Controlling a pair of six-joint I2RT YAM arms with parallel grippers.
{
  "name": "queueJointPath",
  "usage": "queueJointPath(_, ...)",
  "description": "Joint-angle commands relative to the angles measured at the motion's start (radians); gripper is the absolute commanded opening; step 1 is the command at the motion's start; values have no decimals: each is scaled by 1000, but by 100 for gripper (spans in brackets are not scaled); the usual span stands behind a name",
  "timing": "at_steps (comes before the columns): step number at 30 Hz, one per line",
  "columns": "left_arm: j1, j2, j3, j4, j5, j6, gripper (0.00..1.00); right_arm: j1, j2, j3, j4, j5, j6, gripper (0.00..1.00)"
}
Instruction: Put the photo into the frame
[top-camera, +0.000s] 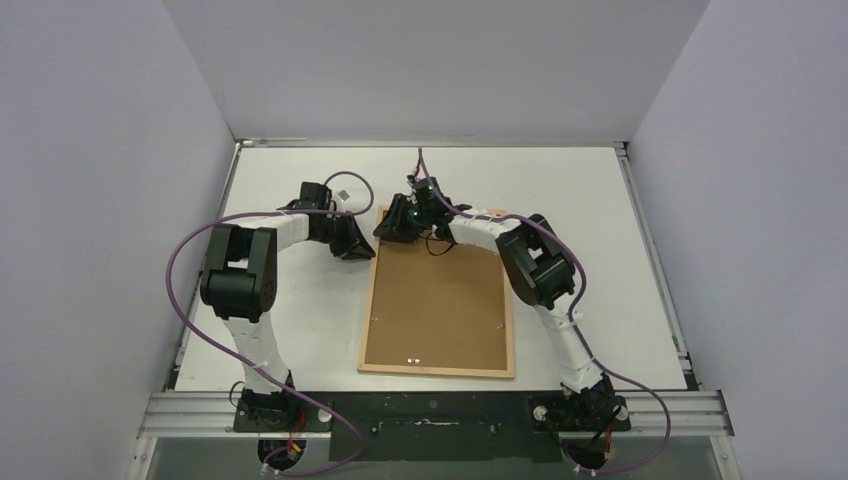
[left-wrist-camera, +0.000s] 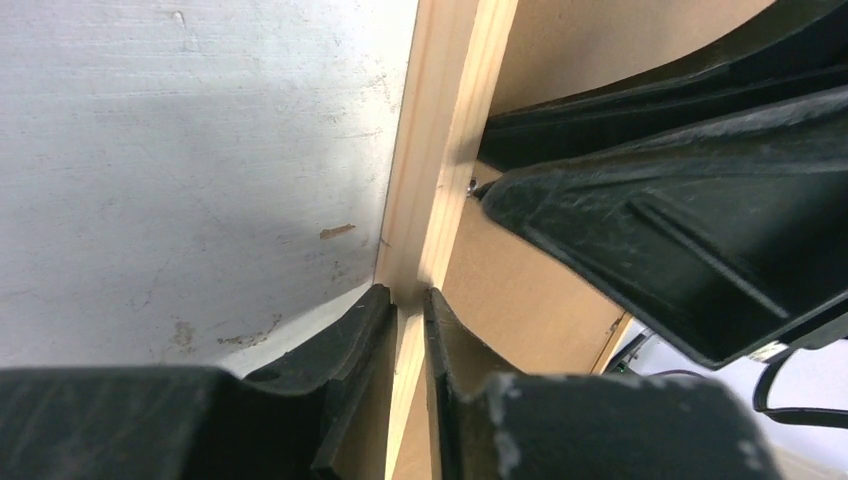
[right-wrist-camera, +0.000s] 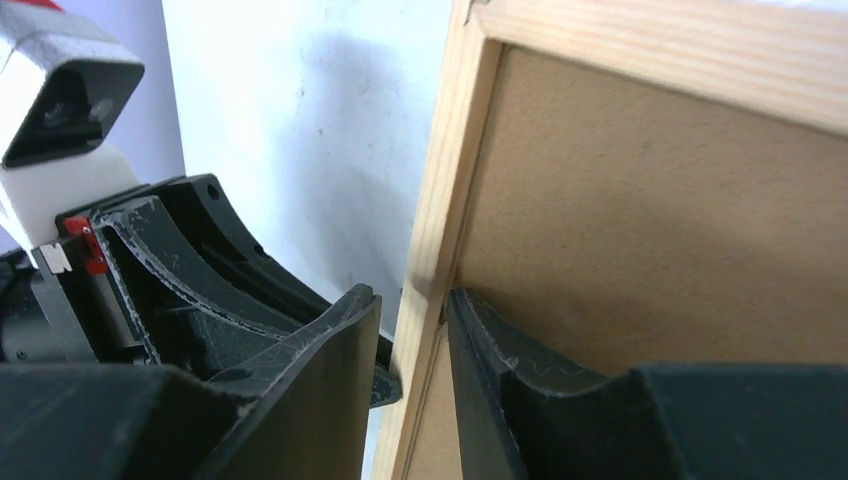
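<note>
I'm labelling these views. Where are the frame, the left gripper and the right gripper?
the frame (top-camera: 440, 371), top external view, its near wooden rail.
left gripper (left-wrist-camera: 406, 300), left wrist view, midway between its fingertips.
right gripper (right-wrist-camera: 412, 300), right wrist view, midway between its fingertips.

**Top external:** fixed high behind the arm bases, tilted down across the whole table (top-camera: 600, 200); distant.
**Left wrist:** carried above the left gripper (left-wrist-camera: 408, 300), aimed along its fingers, set very close to the frame (left-wrist-camera: 440, 150).
**Right wrist:** carried above the right gripper (right-wrist-camera: 412, 295), equally close.
**Shared by all three:** the frame's left rail near its far corner, and the white tabletop beside it.
</note>
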Motion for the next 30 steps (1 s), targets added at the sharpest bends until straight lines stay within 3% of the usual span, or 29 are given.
queueJointPath(1, 6, 6, 56, -15, -55, 31, 18, -51, -155, -21, 4, 133, 4, 34)
queueJointPath(6, 13, 6, 110, -16, -36, 33, 30, -114, -316, -169, -51, 272, -45, 36)
queueJointPath(12, 15, 46, 181, 3, -27, 32, 39, -156, -434, -251, -199, 428, -130, 36)
queueJointPath(19, 12, 119, 263, 0, -41, 30, 47, -185, -418, -265, -242, 465, -96, 36)
queueJointPath(22, 0, 137, 279, -8, -70, 28, 50, -185, -397, -264, -243, 458, -71, 42)
queueJointPath(30, -20, 191, 347, -115, -115, 84, 45, -188, -324, -259, -172, 426, 0, 42)
